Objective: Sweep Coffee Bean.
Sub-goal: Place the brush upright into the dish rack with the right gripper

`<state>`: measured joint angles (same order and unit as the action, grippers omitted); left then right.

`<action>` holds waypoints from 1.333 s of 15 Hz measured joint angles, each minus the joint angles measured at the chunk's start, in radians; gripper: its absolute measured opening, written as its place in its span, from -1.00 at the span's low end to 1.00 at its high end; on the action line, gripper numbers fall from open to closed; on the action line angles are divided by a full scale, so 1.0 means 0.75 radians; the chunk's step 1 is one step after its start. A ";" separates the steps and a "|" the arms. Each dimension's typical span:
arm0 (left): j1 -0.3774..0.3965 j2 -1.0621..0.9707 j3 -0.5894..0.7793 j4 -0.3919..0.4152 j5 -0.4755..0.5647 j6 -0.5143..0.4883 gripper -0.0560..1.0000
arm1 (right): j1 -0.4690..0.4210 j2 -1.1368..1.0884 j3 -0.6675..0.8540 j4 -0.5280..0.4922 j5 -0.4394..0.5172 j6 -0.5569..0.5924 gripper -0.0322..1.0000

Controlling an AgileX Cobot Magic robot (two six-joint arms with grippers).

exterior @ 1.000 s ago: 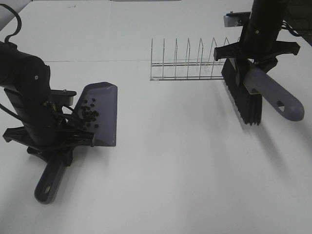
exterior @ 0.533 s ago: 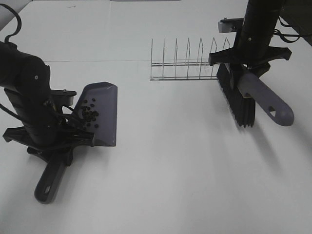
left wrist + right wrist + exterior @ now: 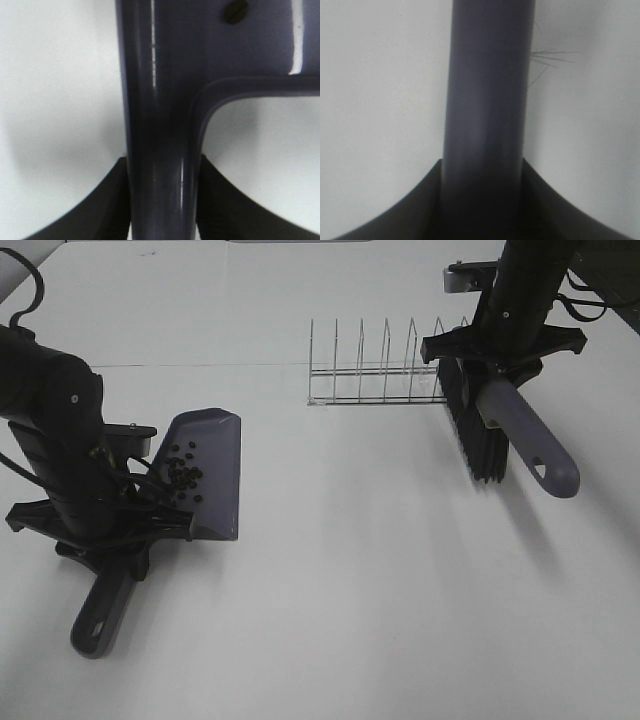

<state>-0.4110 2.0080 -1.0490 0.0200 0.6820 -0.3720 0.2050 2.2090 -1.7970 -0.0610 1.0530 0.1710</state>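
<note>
Beans (image 3: 182, 472) lay in a loose dark cluster inside the dustpan (image 3: 218, 455), at the left middle of the high view. Most of the beans sat in the pan's left half, close to the black arm. None could be seen on the table (image 3: 350, 590).

The left gripper (image 3: 162, 200) pinched the dustpan by its handle. In the left wrist view its dark fingers (image 3: 100, 212) pressed against both sides of the grey-purple stem, just where the stem widened into the pan. In the high view the free end of the handle pointed to the lower left of the frame, beyond the gripper.

The right gripper (image 3: 482, 200) was clamped on the brush (image 3: 525, 435) in the upper right of the high view. In the right wrist view its fingers (image 3: 415, 210) closed on either side of the round grey handle, and a few stray bristles showed beside it. The brush handle slanted down toward the lower right. The black bristles pointed down at the table; their tips seemed to hang just clear of it, though the high view did not settle that.

A wire rack (image 3: 375, 370) stood at upper centre, its right end just beside the brush. Brush and dustpan were well apart, with bare table between them.
</note>
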 joint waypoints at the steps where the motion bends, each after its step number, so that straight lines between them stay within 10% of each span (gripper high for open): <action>1: 0.000 0.000 0.000 0.000 0.000 0.000 -0.23 | 0.000 0.000 0.000 0.000 -0.008 0.000 -0.34; 20: 0.000 0.000 0.000 0.000 0.000 0.009 -0.23 | -0.009 0.436 -0.685 -0.073 0.208 0.009 -0.34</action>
<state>-0.4110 2.0080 -1.0490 0.0200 0.6820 -0.3650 0.1980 2.5360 -2.3110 -0.1160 1.2090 0.1780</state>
